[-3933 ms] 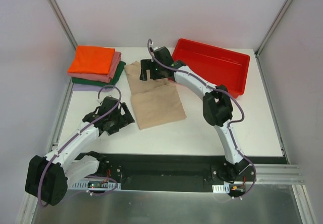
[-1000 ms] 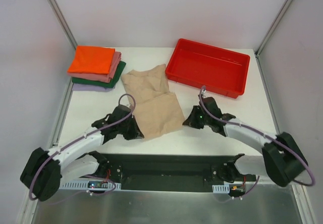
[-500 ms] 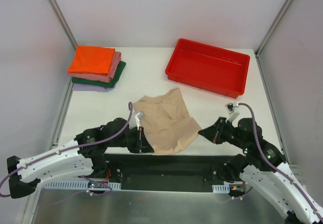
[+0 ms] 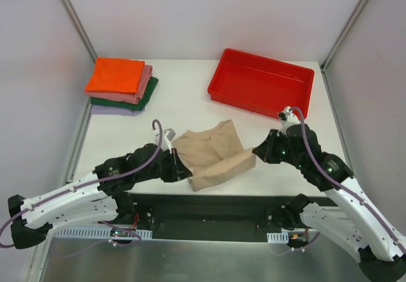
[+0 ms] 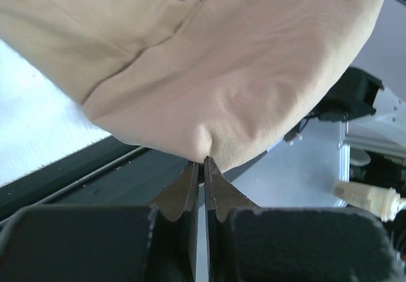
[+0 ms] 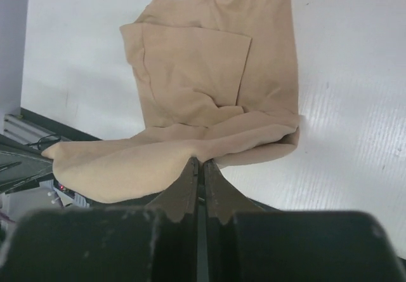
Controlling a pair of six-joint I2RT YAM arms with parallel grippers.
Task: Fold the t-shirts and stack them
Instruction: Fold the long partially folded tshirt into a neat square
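Our beige t-shirt [image 4: 212, 154] hangs at the bench's [image 4: 190, 107] near edge, long axis left-right, with the left tool [image 4: 183, 171] and right tool [image 4: 258, 153] each pinched shut on an end, probably its corners. The folded stack [image 4: 120, 84] lies far-left, nearer the left tool.

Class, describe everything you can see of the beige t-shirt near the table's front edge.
The plain beige soft-cloth t-shirt lies rumpled and partly folded near the white table's front edge, its near part lifted. The left hand and right hand, both shut, pinch that part at opposite ends; the far part rests on the table.
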